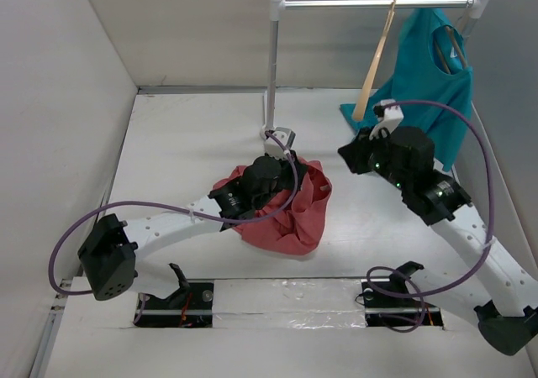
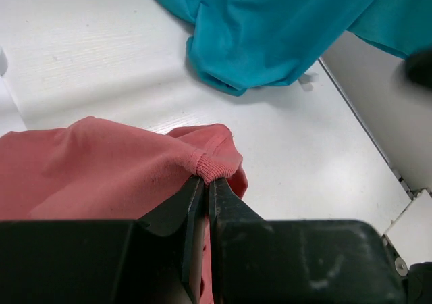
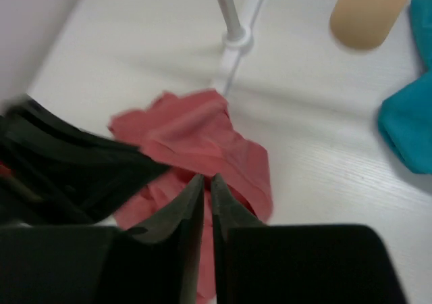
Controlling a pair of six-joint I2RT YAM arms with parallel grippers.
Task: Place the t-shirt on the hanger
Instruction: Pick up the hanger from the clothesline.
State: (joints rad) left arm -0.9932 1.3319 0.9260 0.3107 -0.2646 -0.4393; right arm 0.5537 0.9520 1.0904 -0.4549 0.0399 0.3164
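Right wrist: blurred, seemingly white table [image 3: 324, 182]

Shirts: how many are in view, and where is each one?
2. The salmon-red t-shirt lies crumpled on the table centre, pinched by the left gripper. The teal shirt hangs from the rail at back right, its hem on the table. No other shows.

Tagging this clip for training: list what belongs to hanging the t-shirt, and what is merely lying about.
Job: red t-shirt, pale wooden hanger, left gripper pinching the shirt's ribbed edge.
Lying about: teal shirt, metal rail.
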